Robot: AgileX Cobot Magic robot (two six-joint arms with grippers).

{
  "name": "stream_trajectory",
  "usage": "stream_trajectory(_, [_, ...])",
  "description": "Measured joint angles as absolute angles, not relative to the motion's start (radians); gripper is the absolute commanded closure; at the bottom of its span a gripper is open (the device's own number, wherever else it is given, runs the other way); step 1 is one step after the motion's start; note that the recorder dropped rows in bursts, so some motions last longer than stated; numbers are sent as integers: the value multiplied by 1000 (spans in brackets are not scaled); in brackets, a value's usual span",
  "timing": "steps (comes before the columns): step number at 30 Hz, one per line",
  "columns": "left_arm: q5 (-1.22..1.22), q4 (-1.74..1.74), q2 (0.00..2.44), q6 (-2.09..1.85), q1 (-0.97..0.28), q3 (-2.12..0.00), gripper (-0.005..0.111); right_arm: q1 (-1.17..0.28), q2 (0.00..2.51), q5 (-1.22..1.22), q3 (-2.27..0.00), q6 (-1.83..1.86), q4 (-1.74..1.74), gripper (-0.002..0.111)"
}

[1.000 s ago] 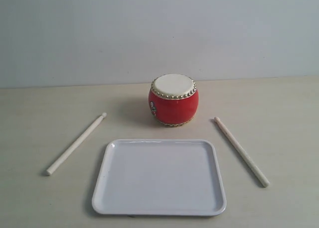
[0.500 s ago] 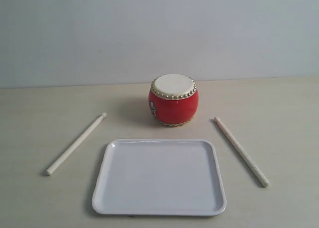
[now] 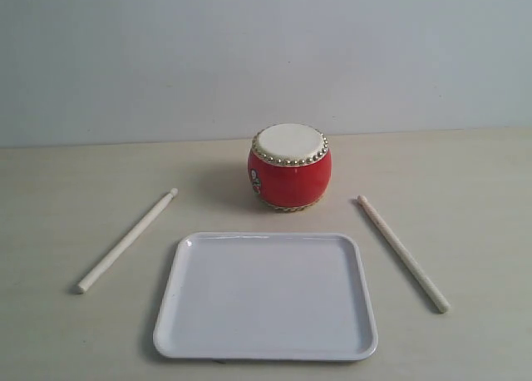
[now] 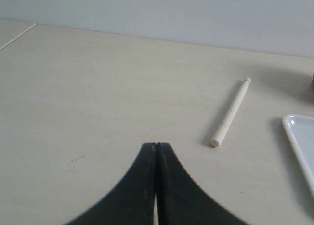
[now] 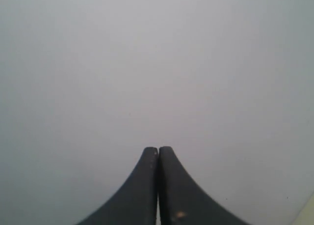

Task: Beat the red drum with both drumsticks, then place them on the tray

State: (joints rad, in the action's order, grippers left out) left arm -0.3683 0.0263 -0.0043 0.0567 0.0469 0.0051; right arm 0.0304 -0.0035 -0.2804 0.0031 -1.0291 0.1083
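Lying flat on the pale beige tabletop (image 3: 66, 190), the two slim cream-white drumsticks are showing that no part of this task is under way yet. The left drumstick (image 3: 126, 240) is resting to the left of the flat white rectangular plastic tray (image 3: 266, 294). Its rounded tip is angling toward the small barrel-shaped red drum (image 3: 288, 169) with the cream-white skin and gold studs. The right drumstick (image 3: 402, 253) is mirroring it on the tray's other side. Both sticks are lying near the tray, touching neither it nor the drum. The drum is standing upright just behind the tray's far edge, and the tray is holding nothing.

Neither arm is appearing in the exterior view. The left gripper (image 4: 156, 145) is hanging above the table with its black fingers pressed together and nothing between them. Its camera is looking across at the left drumstick, which is lying well apart from it. The right gripper (image 5: 158, 149) is likewise closed and empty. It is facing a blank grey wall, so its place over the table cannot be told.

Judging from this layout, everything is waiting to be done. Each gripper is going to need to open, come down on its own stick and lift it. After that come the beats on the drum skin and the laying of both sticks on the tray.
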Motion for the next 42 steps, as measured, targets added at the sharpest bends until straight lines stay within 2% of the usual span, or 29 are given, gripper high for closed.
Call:
stream_trajectory(5, [-368, 26, -4, 57, 47, 5, 107, 30, 63, -180, -72, -1022, 86, 108])
stream_trajectory(11, [-368, 26, -4, 57, 47, 5, 107, 30, 328, 83, -415, -950, -168, 108])
stream_trajectory(14, [-368, 26, -4, 57, 47, 5, 107, 30, 527, 270, -628, -753, -141, 108])
stream_trajectory(20, [-368, 26, -4, 57, 47, 5, 107, 32, 998, 711, -1032, -38, 276, 108])
stream_trajectory(24, [-368, 26, -4, 57, 47, 5, 107, 32, 1294, 1075, -1257, 113, 358, 108])
stream_trajectory(29, [-368, 26, -4, 57, 47, 5, 107, -31, 1481, 1196, -1347, 119, 188, 108])
stream_trajectory(32, [-368, 26, -4, 57, 47, 5, 107, -106, 1522, 1211, -1347, 117, 145, 108])
stream_trajectory(36, [-368, 26, -4, 57, 47, 5, 107, -133, 1535, 1198, -1293, 126, 190, 108])
stream_trajectory(42, [-368, 26, -4, 57, 47, 5, 107, -196, 1662, 1170, -1244, 221, 161, 95])
